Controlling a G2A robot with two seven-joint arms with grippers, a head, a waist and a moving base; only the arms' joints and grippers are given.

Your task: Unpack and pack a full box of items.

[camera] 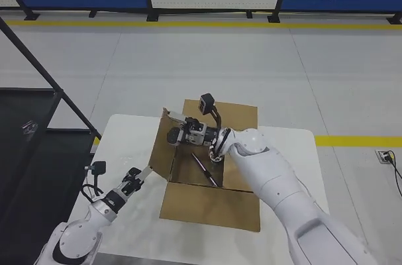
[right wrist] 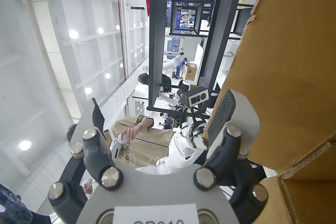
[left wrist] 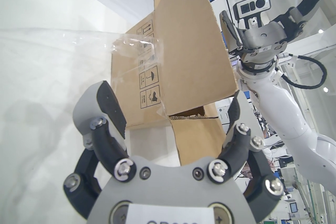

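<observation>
Box [camera: 210, 205], side flap [left wrist: 189, 46] upright: the right gripper [right wrist: 162, 97], fingers spread, lies nearer, beside the flap's top edge; the left gripper [left wrist: 170, 91], likewise spread, faces its lower corner.

1. One cardboard box [camera: 185, 165] is counted, set on one white table [camera: 124, 136].
2. Three flaps [camera: 162, 142] are counted on the box: one upright, one at the far side, one folded out at the near side. The fourth side is hidden by an arm.
3. One dark slender item [camera: 204, 167] is counted inside the box.
4. Two grippers are counted: the left gripper [camera: 142, 173] and the right gripper [camera: 176, 134].
</observation>
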